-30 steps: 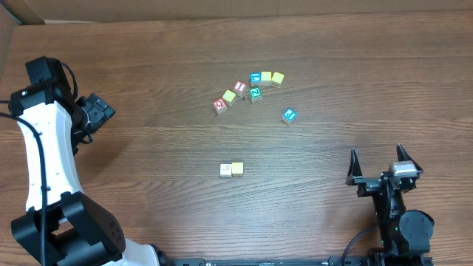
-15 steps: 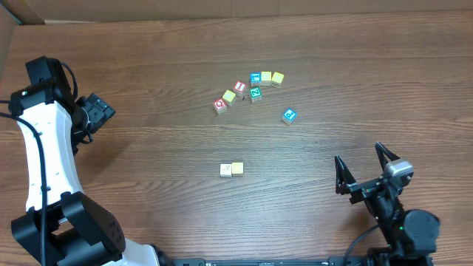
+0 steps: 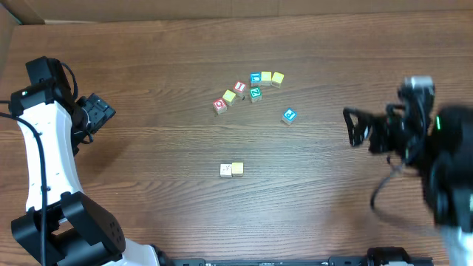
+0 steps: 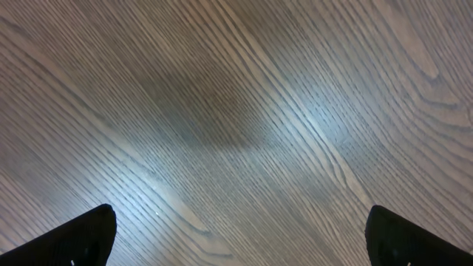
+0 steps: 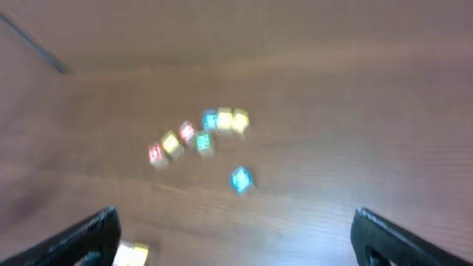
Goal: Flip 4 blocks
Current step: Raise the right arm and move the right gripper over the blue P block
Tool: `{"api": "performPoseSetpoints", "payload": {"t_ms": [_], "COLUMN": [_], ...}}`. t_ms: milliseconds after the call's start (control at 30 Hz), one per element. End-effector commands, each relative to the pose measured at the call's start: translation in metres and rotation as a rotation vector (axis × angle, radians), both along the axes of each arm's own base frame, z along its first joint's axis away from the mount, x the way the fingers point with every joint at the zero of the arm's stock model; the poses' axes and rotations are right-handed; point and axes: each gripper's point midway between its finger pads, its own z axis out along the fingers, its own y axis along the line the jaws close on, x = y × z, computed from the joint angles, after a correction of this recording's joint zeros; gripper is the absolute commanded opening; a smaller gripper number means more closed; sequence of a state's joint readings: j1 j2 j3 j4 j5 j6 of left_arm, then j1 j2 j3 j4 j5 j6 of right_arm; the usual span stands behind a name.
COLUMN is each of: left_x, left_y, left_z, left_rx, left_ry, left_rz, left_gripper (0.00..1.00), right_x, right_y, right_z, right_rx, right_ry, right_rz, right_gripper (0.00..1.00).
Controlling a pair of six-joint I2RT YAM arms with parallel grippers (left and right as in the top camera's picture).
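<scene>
Tiny cream block (image 3: 225,171) and yellow block (image 3: 237,168) sit touching, below the colourful cluster (image 3: 247,89). The right gripper (image 3: 352,128) hangs right of the cluster, left gripper (image 3: 100,112) way left, both with jaws spread wide, empty.

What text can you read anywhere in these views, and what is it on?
"Z" or "N", cannot tell which: white letter on the teal-green block.
"d" or "P", uncertain: white letter on the lone blue block.
Red blocks and the second blue block: marks too small to read.
Wrist views: nothing readable; the right one is blurred.
</scene>
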State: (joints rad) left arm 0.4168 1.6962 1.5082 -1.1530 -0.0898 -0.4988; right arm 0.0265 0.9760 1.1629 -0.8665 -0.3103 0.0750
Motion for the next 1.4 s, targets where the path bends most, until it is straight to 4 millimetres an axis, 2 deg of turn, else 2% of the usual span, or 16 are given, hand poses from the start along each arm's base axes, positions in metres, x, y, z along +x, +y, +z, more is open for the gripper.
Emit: {"api": "performPoseSetpoints", "payload": {"t_ms": [0, 67, 300, 433, 567, 667, 833, 1133, 1367], "left_x": [0.002, 0.002, 0.002, 0.002, 0.002, 0.002, 0.002, 0.002, 0.002], "left_y": [0.002, 0.002, 0.002, 0.002, 0.002, 0.002, 0.002, 0.002, 0.002], "left_z": [0.005, 0.005, 0.005, 0.005, 0.005, 0.005, 0.005, 0.005, 0.005], "left_rx": [0.008, 0.008, 0.008, 0.008, 0.008, 0.008, 0.008, 0.008, 0.008], "left_ry": [-0.015, -0.015, -0.015, -0.015, -0.015, -0.015, -0.015, -0.015, -0.015], "left_rz": [0.008, 0.008, 0.008, 0.008, 0.008, 0.008, 0.008, 0.008, 0.008], "left_gripper": [1.00, 1.00, 1.00, 1.00, 1.00, 0.99, 1.00, 0.99, 1.00], "right_x": [0.026, 0.039, 0.055, 0.059, 0.062, 0.067, 0.078, 0.098, 0.103], "right_y": [0.001, 0.002, 0.028, 0.037, 0.042, 0.037, 0.038, 0.046, 0.064], "right_z": [-0.001, -0.016, -0.076, -0.106, -0.133, -0.154, -0.178, -0.211, -0.224], "right_rx": [0.008, 0.009, 0.135, 0.144, 0.092, 0.019, -0.033, -0.011, -0.008], "right_ry": [0.116, 0.210, 0.464, 0.562, 0.630, 0.678, 0.707, 0.714, 0.661], "right_rz": [-0.004, -0.001, 0.090, 0.111, 0.108, 0.027, -0.054, -0.117, -0.085], "right_gripper": [1.00, 1.00, 1.00, 0.77, 0.71, 0.72, 0.72, 0.76, 0.77]}}
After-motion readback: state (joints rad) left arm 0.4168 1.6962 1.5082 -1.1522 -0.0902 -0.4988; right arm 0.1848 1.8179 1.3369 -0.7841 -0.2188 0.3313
